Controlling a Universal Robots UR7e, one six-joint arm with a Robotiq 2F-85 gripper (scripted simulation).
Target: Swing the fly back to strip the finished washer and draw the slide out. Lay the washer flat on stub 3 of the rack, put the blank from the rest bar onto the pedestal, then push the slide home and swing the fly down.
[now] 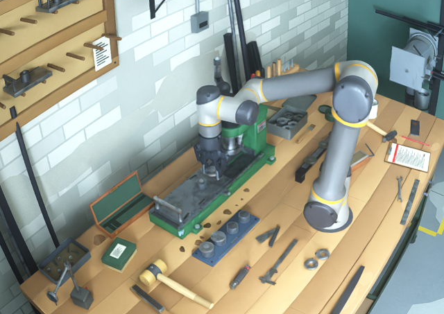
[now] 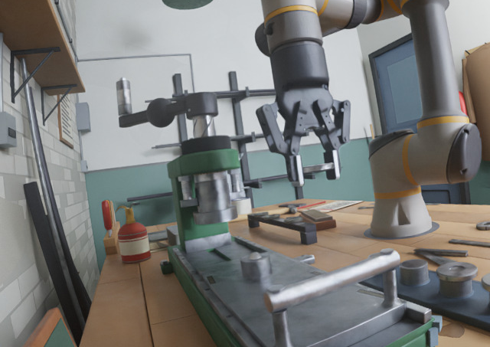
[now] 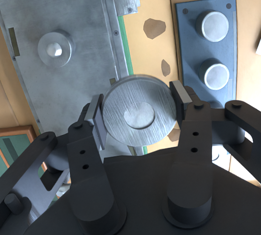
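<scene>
My gripper (image 3: 138, 110) (image 2: 315, 170) (image 1: 214, 170) hangs above the near edge of the drawn-out slide (image 1: 195, 192). Its two fingers clamp the rim of the finished washer (image 3: 139, 110) (image 2: 316, 168), a flat steel disc with a round centre. The washer is level. The pedestal (image 3: 54, 48) (image 2: 255, 265) (image 1: 202, 183) on the slide stands bare. The blue rack (image 1: 226, 236) (image 3: 207, 46) lies on the bench in front of the press. Its two front stubs (image 3: 212, 25) (image 3: 214, 73) carry washers; the other two are bare. The fly arm (image 2: 158, 112) is swung back over the green press (image 1: 247, 131).
Behind the press is a brick wall with a pegboard (image 1: 53, 42). The slide's handle (image 2: 332, 280) sticks up at its front end. A rest bar (image 2: 291, 222) stands right of the press. A mallet (image 1: 172, 280), files and loose washers (image 1: 316, 259) lie on the bench.
</scene>
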